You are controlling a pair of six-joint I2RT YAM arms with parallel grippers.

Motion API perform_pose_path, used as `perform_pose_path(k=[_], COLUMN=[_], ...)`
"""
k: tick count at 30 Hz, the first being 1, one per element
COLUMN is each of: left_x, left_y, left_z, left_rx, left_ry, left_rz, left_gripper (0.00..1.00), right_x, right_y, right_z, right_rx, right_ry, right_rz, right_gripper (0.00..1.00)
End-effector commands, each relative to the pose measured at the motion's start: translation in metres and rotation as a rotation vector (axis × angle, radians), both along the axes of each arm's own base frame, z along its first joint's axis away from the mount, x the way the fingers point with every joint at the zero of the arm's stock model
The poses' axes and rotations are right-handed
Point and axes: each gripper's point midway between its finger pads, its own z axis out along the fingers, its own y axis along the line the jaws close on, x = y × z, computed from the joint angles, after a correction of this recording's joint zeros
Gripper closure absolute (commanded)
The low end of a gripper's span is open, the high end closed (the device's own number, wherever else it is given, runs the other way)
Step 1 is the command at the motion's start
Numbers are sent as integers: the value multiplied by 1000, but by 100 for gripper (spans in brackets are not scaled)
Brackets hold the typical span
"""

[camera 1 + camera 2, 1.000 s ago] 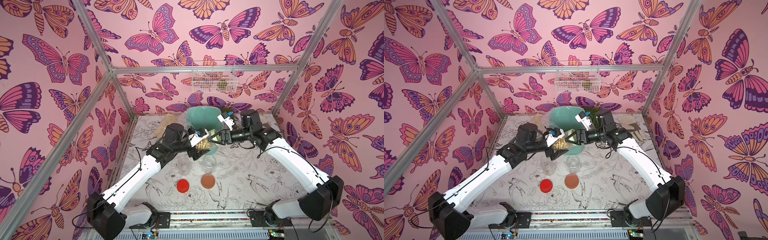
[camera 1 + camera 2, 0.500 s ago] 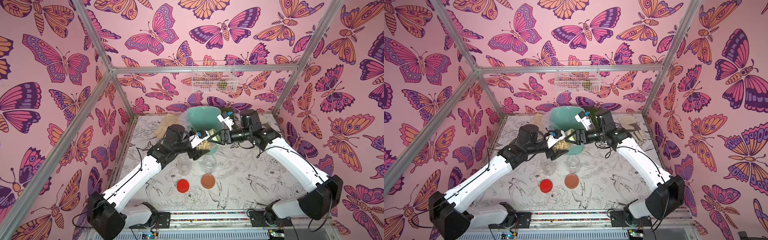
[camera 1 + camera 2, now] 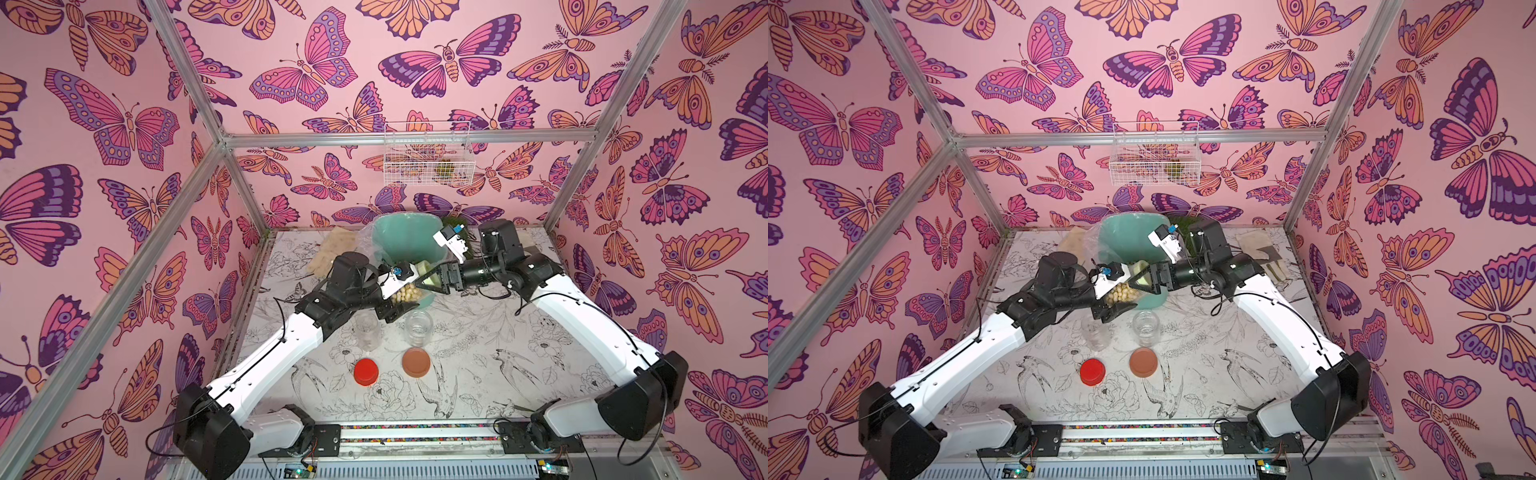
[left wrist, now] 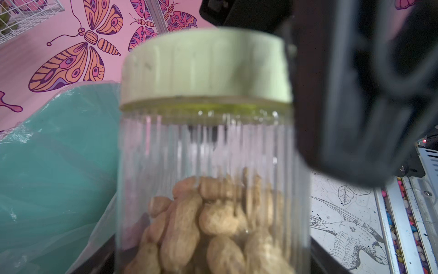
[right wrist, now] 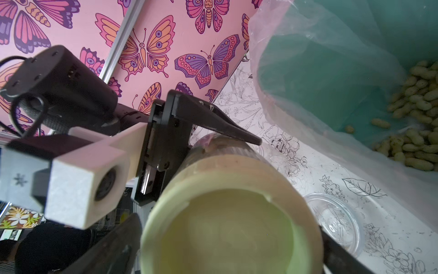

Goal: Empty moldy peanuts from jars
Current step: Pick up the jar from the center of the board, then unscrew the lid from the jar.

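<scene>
- Left wrist view: my left jaws are clamping the jar [image 4: 213, 147] of moldy peanuts [image 4: 213, 225] beside the teal bin [image 4: 47, 154].
- My right jaws are straddling its green lid [image 4: 206, 66]; whether gripping, I cannot tell.

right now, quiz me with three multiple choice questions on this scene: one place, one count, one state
1. Where are the red lid and brown lid? A screwed onto jars; B flat on the table; C stacked together.
2. How many lidless jars are on the table? A one; B two; C three.
3. The jar in the left gripper is: A lidded, holding peanuts; B empty; C lidless.
B, both lie apart on the table; B, two open jars show in both top views; A, its pale green lid is on, peanuts inside.
</scene>
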Motion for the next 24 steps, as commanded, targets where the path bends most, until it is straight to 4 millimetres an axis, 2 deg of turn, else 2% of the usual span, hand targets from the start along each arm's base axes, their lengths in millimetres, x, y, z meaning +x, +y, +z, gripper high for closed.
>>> perform_pose_path(k=[1, 7, 15, 24], left_x=[6, 5, -5, -5], left_y=[7, 8, 4, 7], left_z=[19, 23, 21, 21], left_rx=[-55, -72, -85, -84], left_ry=[-47, -47, -12, -13], left_rz=[34, 26, -33, -27], left_gripper=[100, 100, 100, 100], right_x=[-7, -5, 4, 9], right_y=[-6, -6, -7, -3], right_z=[21, 21, 22, 23], right_rx=[12, 11, -17, -15], right_ry=[-58, -50, -74, -48], right_rz=[21, 7, -18, -2], right_gripper=[1, 2, 7, 14])
